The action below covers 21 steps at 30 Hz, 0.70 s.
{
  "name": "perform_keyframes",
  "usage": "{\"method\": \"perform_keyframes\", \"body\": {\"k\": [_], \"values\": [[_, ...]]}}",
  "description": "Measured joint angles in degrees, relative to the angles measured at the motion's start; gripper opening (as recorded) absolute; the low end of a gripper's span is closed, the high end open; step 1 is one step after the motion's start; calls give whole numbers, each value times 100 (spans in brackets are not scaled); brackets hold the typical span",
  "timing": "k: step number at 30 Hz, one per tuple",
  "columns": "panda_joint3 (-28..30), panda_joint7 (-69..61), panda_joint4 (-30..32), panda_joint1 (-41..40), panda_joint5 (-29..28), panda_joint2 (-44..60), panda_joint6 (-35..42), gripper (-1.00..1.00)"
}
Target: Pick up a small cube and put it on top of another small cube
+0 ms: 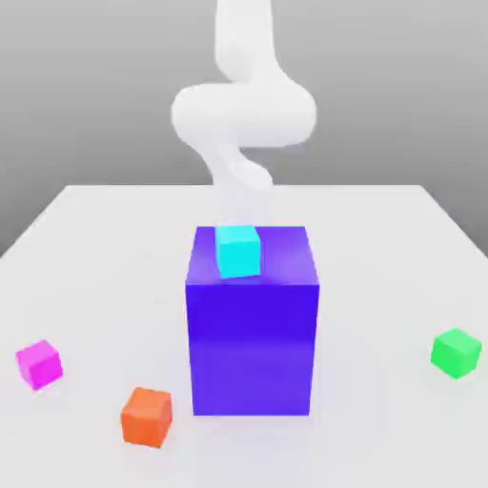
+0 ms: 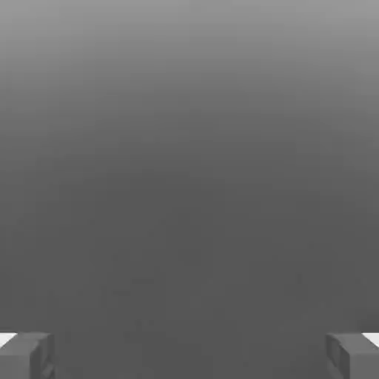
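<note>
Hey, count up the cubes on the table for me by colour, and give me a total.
Magenta-pink small cube: 1
Orange small cube: 1
Green small cube: 1
Cyan small cube, sitting on top of the big block: 1
Large blue-purple block: 1
Total: 5

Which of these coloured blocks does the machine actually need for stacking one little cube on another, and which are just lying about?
Belongs to the job:
- small magenta-pink cube, the one to pick up
- another small cube as its base; which one cannot be told
- the tool, open, holding nothing

Candidates or bystanders:
- orange cube
- green cube
- cyan cube sitting on the big blue block
- white table
</note>
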State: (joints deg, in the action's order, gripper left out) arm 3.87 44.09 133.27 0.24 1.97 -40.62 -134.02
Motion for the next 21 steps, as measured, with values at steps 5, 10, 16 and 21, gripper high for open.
{"method": "perform_keyframes", "body": {"k": [5, 10, 16, 21], "values": [[757, -391, 305, -4, 452, 1073, -458, 0], [1419, -803, 599, -80, 932, 2121, -898, 0], [2034, -1283, 949, -337, 1492, 3378, -1420, 0], [2316, -1523, 1256, -918, 1731, 4364, -1896, 0]]}}
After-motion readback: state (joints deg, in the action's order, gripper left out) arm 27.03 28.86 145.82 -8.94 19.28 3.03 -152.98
